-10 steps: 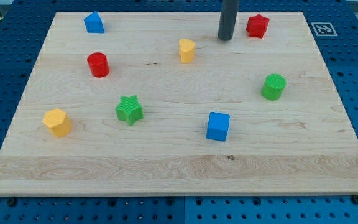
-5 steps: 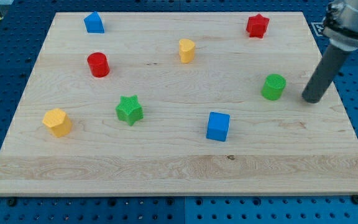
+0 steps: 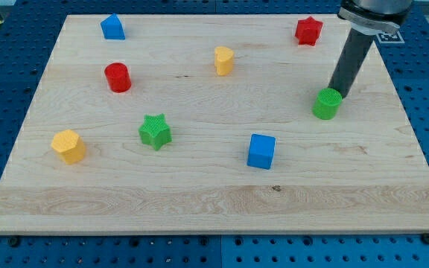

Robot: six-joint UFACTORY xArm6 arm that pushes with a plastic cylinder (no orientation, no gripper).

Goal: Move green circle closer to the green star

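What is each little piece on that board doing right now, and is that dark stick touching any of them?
Green circle: upright, at the view's right, my tip against its upper right edge.
My tip: down on the board, touching or nearly touching the green circle.
Green star: flat, untouched, left of centre.
Blue cube: untouched.
Red cylinder: upright.
Yellow heart: upright.
Red star: untouched.
Blue block: untouched.
Yellow block: untouched.

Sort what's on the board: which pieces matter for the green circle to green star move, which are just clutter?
In play:
green circle
green star
my tip, at the circle's upper right edge, apparently touching

Clutter:
blue cube
blue block, top left
red cylinder
red star
yellow block, top centre
yellow block, left
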